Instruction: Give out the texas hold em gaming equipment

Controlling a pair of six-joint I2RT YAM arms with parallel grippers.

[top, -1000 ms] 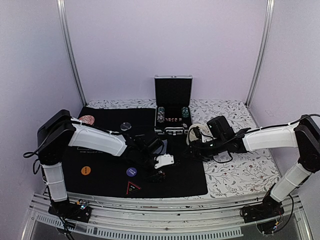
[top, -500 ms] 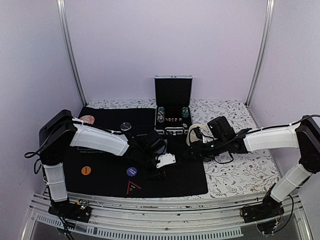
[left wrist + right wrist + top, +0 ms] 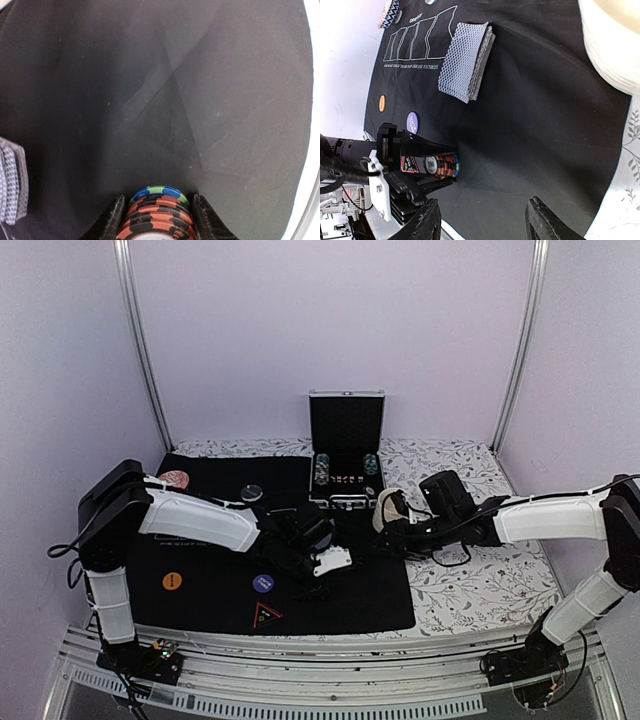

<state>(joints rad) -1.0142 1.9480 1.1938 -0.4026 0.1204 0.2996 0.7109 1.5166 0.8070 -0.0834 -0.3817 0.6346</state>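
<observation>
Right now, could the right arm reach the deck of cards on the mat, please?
Probably yes. The right gripper is open and empty, and only bare mat lies between it and the deck of cards; the left gripper, holding chips, sits off to one side.

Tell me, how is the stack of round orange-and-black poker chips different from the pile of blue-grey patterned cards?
The orange-and-black poker chips are round; the blue-grey cards are rectangular. The poker chips are clamped on edge in the left gripper; the cards lie flat and loose on the black mat. Both are stacks.
</observation>
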